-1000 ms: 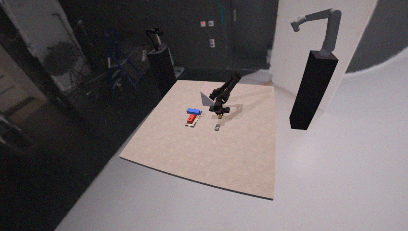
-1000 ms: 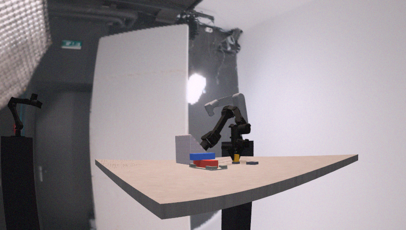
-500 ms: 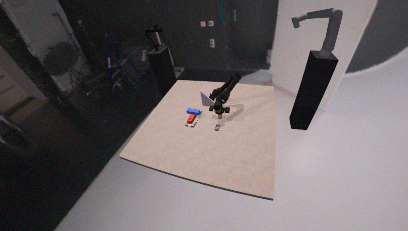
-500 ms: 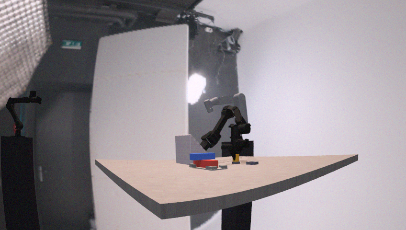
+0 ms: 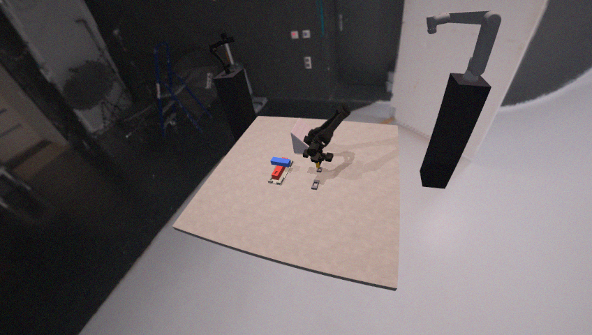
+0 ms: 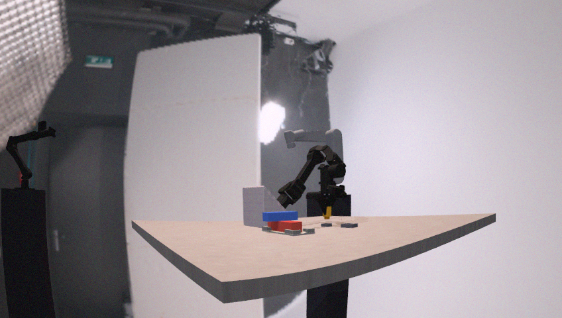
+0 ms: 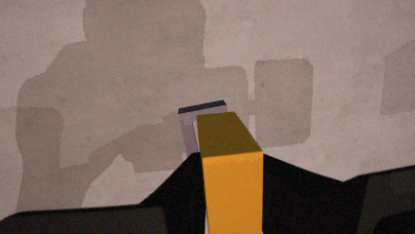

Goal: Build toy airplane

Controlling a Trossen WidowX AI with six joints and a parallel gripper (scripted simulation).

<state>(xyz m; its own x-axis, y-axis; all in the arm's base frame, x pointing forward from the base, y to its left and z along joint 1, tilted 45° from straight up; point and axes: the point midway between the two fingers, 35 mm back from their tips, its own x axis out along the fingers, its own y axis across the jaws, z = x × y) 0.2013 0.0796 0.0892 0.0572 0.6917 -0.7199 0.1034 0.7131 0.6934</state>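
Yellow tail fin (image 5: 317, 165) (image 6: 328, 212) (image 7: 233, 192) (no readable lettering) in pincer (image 5: 317, 162) (image 6: 327, 208) (image 7: 220, 159).

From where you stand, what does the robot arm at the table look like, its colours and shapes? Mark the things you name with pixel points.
The arm (image 5: 330, 126) (image 6: 335, 167) is nearly black all over, built of chunky, angular segments with bulky joints. Its fingers (image 5: 317, 162) (image 6: 328, 212) are black too, and up close they look like wedges with slanting edges. I can't make out any cable, sleeve or lettering on it.

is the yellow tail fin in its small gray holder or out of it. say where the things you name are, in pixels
Out: in the exterior view the yellow tail fin (image 5: 317, 165) (image 6: 327, 212) (image 7: 234, 192) hangs in the gripper (image 6: 327, 209), with a gap above the small gray holder (image 5: 319, 169) (image 6: 326, 224) (image 7: 189, 134).
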